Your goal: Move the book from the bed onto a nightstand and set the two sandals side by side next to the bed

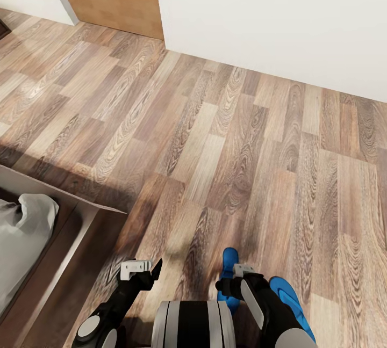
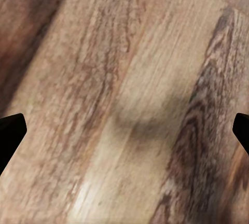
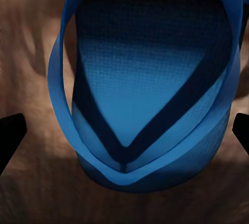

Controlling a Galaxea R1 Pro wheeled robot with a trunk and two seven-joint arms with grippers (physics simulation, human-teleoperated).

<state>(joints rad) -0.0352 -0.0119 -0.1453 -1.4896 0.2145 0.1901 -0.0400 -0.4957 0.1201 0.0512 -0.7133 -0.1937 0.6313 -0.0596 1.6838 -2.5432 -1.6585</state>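
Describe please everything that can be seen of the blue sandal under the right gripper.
The sandal is a bright blue flat flip-flop with a finely textured sole that looks like foam or rubber. Two thin blue thong straps meet in a V at the toe post near its rounded end. It lies flat, sole down, on the wood-plank floor, close in front of the robot. The right gripper hangs open above it, fingers spread to either side without touching it. In the head view a second blue sandal lies beside it, partly hidden by the arm.
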